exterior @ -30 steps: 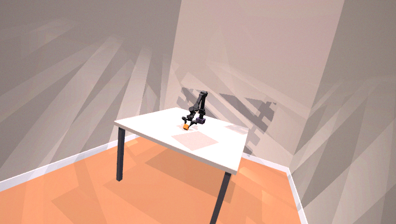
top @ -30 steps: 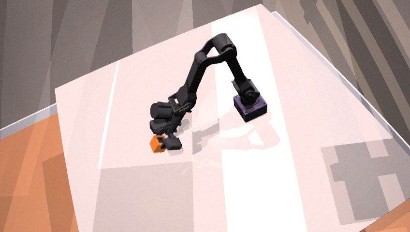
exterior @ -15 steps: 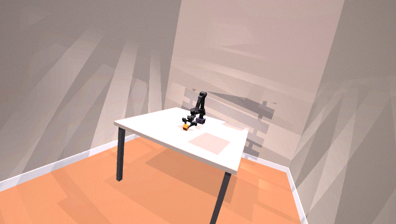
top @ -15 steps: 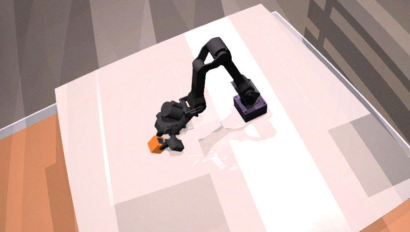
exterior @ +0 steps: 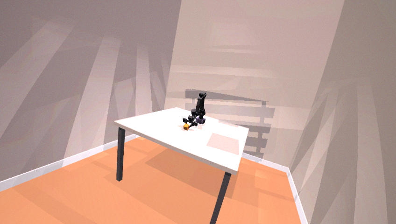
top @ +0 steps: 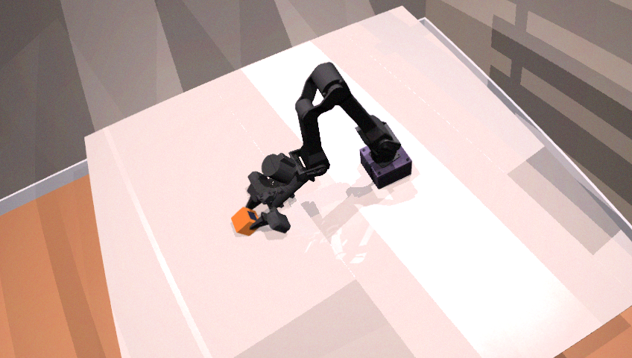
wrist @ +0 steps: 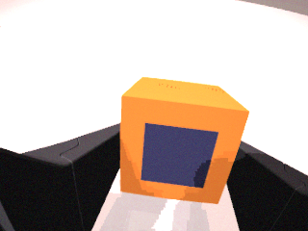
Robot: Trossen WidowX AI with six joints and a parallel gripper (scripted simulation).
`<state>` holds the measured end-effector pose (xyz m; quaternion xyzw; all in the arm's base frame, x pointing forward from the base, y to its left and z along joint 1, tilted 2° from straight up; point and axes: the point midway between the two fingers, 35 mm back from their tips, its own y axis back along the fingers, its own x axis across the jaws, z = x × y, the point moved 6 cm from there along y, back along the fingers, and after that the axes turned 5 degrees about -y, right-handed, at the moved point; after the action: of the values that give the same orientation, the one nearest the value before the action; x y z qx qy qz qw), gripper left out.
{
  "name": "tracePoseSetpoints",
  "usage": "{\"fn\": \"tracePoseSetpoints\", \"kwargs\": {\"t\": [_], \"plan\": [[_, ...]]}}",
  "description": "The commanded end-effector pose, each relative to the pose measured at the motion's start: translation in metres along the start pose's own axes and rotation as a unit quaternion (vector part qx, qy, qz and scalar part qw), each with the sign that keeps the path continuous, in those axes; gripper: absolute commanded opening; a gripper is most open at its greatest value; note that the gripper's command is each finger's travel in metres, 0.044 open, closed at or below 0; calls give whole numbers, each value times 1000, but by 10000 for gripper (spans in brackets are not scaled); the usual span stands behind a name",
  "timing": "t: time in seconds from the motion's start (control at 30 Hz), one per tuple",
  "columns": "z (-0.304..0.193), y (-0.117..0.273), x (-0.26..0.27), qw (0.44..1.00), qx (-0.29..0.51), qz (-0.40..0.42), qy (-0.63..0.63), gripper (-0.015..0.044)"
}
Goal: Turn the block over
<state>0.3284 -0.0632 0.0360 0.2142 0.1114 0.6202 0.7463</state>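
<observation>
The orange block (top: 241, 220) (exterior: 186, 127) (wrist: 185, 115) has a dark blue square mark (top: 252, 215) (wrist: 175, 156) on one side. My gripper (top: 250, 217) (wrist: 175, 136) is shut on the block, with one finger on each side of it. The gripper reaches low and slanting over the table (top: 177, 221) (exterior: 152, 124). The marked side faces back toward the gripper's palm and the wrist camera, and is slightly tilted in the top view. The block is very low over the table, with its shadow close beside it; whether it touches cannot be told. Its underside is hidden.
The arm's purple base (top: 392, 170) (exterior: 200, 120) stands on the table behind the gripper. The table's left edge (top: 103, 230) lies beyond the block in the top view. Light and shadow patches cross the table top.
</observation>
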Motion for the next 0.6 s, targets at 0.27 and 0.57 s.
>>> {"fn": "tracePoseSetpoints", "kwargs": {"t": [0.27,0.57], "plan": [[2,1,0,1000,-11,2,-2,0],[2,1,0,1000,-11,2,-2,184]]}}
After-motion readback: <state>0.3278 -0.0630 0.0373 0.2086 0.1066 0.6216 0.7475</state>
